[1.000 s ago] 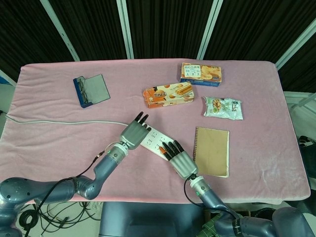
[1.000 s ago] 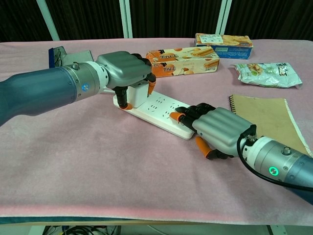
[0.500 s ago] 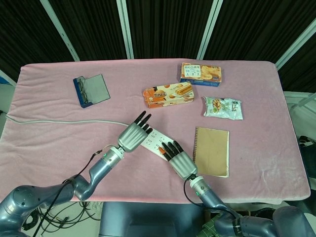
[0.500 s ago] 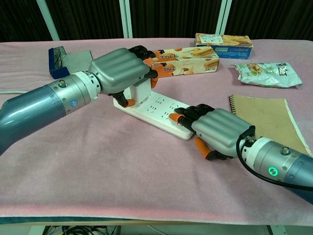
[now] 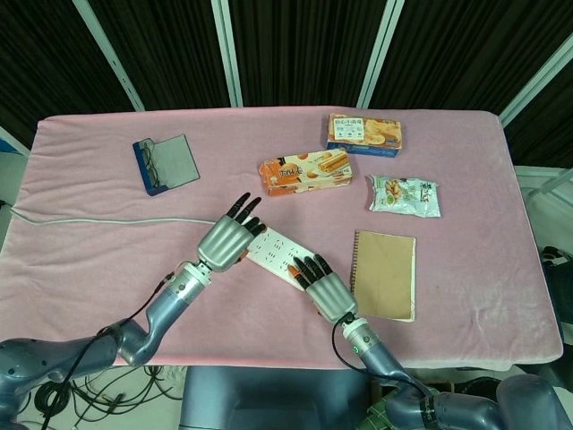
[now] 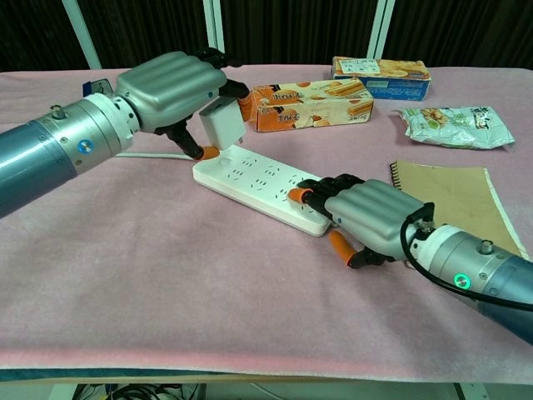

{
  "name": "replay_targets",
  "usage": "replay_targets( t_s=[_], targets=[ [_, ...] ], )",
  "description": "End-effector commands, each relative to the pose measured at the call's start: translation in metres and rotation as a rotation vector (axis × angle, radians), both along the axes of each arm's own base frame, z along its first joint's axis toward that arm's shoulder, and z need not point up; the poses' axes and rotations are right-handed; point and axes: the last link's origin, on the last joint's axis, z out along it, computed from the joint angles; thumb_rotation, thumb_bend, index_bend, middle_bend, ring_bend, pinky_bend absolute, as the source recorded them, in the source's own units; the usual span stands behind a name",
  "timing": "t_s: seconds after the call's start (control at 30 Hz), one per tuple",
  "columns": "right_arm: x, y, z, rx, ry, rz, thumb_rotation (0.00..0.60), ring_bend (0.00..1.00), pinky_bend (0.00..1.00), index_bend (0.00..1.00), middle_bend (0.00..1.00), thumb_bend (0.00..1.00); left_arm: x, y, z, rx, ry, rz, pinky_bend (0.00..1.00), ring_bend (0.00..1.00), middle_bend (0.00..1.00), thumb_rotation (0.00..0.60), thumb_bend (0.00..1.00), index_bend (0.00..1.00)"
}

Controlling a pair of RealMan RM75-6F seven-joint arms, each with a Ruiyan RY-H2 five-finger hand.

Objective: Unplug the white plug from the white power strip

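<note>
The white power strip (image 6: 250,182) (image 5: 271,252) lies slantwise on the pink cloth. My left hand (image 6: 171,85) (image 5: 226,238) grips the white plug (image 6: 222,125), lifted clear above the strip's far end. In the head view the plug is hidden under that hand. My right hand (image 6: 366,218) (image 5: 323,287) presses down on the strip's near end with its fingertips (image 6: 303,196) on top of it.
The strip's white cable (image 5: 107,221) runs off to the left edge. An orange biscuit box (image 5: 304,172) lies just behind the strip. A brown notebook (image 5: 385,273), a snack bag (image 5: 405,195), another box (image 5: 363,133) and a glasses case (image 5: 166,164) lie around.
My left hand has risen with the white plug, which came out of the strip. My right hand has stayed pressing on the strip.
</note>
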Motion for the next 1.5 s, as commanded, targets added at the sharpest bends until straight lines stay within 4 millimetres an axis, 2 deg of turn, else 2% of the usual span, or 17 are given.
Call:
replay_targets(
  t_s=[0.03, 0.2, 0.3, 0.33, 0.53, 0.7, 0.77, 0.8, 0.87, 1.0, 1.07, 1.17, 1.27, 1.4, 1.5],
  targets=[
    [0.007, -0.009, 0.015, -0.041, -0.068, -0.022, 0.600, 0.04, 0.06, 0.02, 0.01, 0.64, -0.019, -0.009, 0.022, -0.020, 0.033, 0.044, 0.00, 0.01, 0.40, 0.600, 0.59, 0.49],
    [0.001, -0.029, 0.053, -0.139, -0.093, -0.043, 0.600, 0.03, 0.06, 0.02, 0.00, 0.61, -0.044, -0.025, 0.042, -0.029, 0.123, 0.065, 0.00, 0.01, 0.40, 0.600, 0.59, 0.49],
    [-0.011, -0.042, 0.081, -0.200, -0.102, -0.083, 0.600, 0.03, 0.06, 0.02, 0.00, 0.61, -0.064, -0.033, 0.047, -0.047, 0.168, 0.105, 0.00, 0.01, 0.40, 0.600, 0.59, 0.48],
    [-0.018, -0.047, 0.096, -0.234, -0.102, -0.103, 0.600, 0.03, 0.06, 0.02, 0.00, 0.61, -0.072, -0.036, 0.049, -0.061, 0.170, 0.132, 0.00, 0.01, 0.40, 0.600, 0.59, 0.48],
    [-0.052, -0.058, 0.152, -0.338, -0.079, -0.172, 0.600, 0.03, 0.06, 0.02, 0.00, 0.61, -0.101, -0.052, 0.047, -0.173, 0.038, 0.301, 0.00, 0.01, 0.40, 0.600, 0.59, 0.48],
    [-0.074, -0.058, 0.177, -0.372, -0.055, -0.210, 0.600, 0.03, 0.06, 0.02, 0.00, 0.61, -0.122, -0.057, 0.042, -0.219, 0.000, 0.365, 0.00, 0.00, 0.38, 0.600, 0.58, 0.45],
    [-0.079, -0.057, 0.182, -0.378, -0.043, -0.217, 0.600, 0.03, 0.06, 0.02, 0.00, 0.61, -0.127, -0.058, 0.040, -0.237, -0.009, 0.387, 0.00, 0.00, 0.35, 0.600, 0.53, 0.40],
    [-0.082, -0.057, 0.184, -0.383, -0.038, -0.220, 0.600, 0.03, 0.06, 0.02, 0.00, 0.61, -0.128, -0.059, 0.038, -0.246, -0.015, 0.398, 0.00, 0.00, 0.33, 0.600, 0.50, 0.37],
    [-0.085, -0.056, 0.186, -0.380, -0.035, -0.223, 0.600, 0.03, 0.06, 0.02, 0.00, 0.60, -0.130, -0.058, 0.038, -0.257, -0.022, 0.417, 0.00, 0.00, 0.28, 0.600, 0.37, 0.26],
    [-0.089, -0.053, 0.186, -0.366, -0.010, -0.216, 0.600, 0.03, 0.05, 0.02, 0.00, 0.50, -0.140, -0.053, 0.043, -0.244, 0.030, 0.480, 0.00, 0.00, 0.12, 0.600, 0.13, 0.03],
    [-0.090, -0.053, 0.186, -0.361, 0.008, -0.209, 0.600, 0.03, 0.05, 0.02, 0.00, 0.44, -0.139, -0.049, 0.049, -0.196, 0.048, 0.487, 0.00, 0.00, 0.07, 0.600, 0.08, 0.00],
    [-0.093, -0.053, 0.190, -0.381, 0.044, -0.205, 0.600, 0.03, 0.05, 0.02, 0.00, 0.37, -0.127, -0.046, 0.056, -0.143, -0.031, 0.495, 0.00, 0.00, 0.04, 0.600, 0.07, 0.00],
    [-0.097, -0.054, 0.197, -0.411, 0.066, -0.208, 0.600, 0.03, 0.05, 0.02, 0.00, 0.35, -0.121, -0.047, 0.060, -0.139, -0.073, 0.504, 0.00, 0.00, 0.03, 0.600, 0.07, 0.00],
    [-0.110, -0.054, 0.219, -0.479, 0.083, -0.232, 0.600, 0.03, 0.05, 0.02, 0.00, 0.35, -0.109, -0.050, 0.078, -0.135, -0.142, 0.504, 0.00, 0.00, 0.03, 0.600, 0.07, 0.00],
    [-0.129, -0.053, 0.246, -0.542, 0.059, -0.282, 0.600, 0.03, 0.05, 0.02, 0.00, 0.35, -0.101, -0.056, 0.098, -0.127, -0.212, 0.513, 0.00, 0.00, 0.03, 0.600, 0.07, 0.00]
  ],
)
